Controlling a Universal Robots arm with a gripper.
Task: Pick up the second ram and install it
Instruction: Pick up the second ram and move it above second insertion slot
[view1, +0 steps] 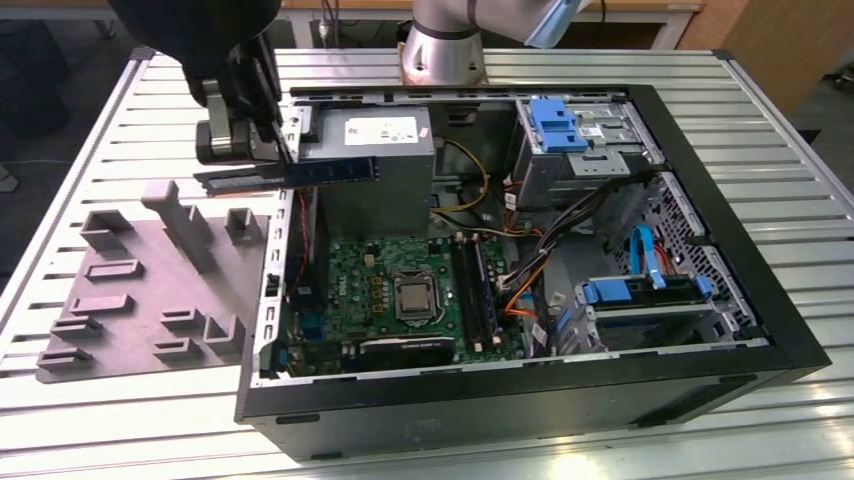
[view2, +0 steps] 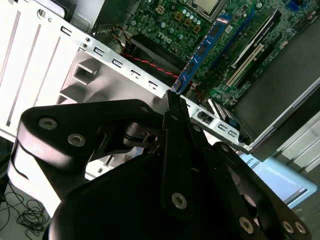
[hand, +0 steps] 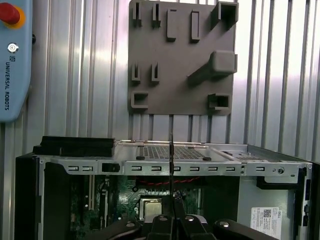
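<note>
A: While it hangs at the rim of the open case (view1: 534, 405), how is the second ram (view1: 334, 172) held?

B: It is pinched near its middle by the gripper (view1: 271, 158) (fingers pressed onto it), above the motherboard (view2: 240, 30), near the grey fixture plate (view1: 134, 300).

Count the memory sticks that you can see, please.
1. The second ram is clamped in the gripper, near the rim of the open computer case. Another may sit in the motherboard slots; I cannot tell.

A robotics lab: slatted aluminium table (view1: 120, 420), opened computer tower (view1: 534, 405), grey fixture plate (view1: 134, 300), teach pendant (hand: 15, 75).
</note>
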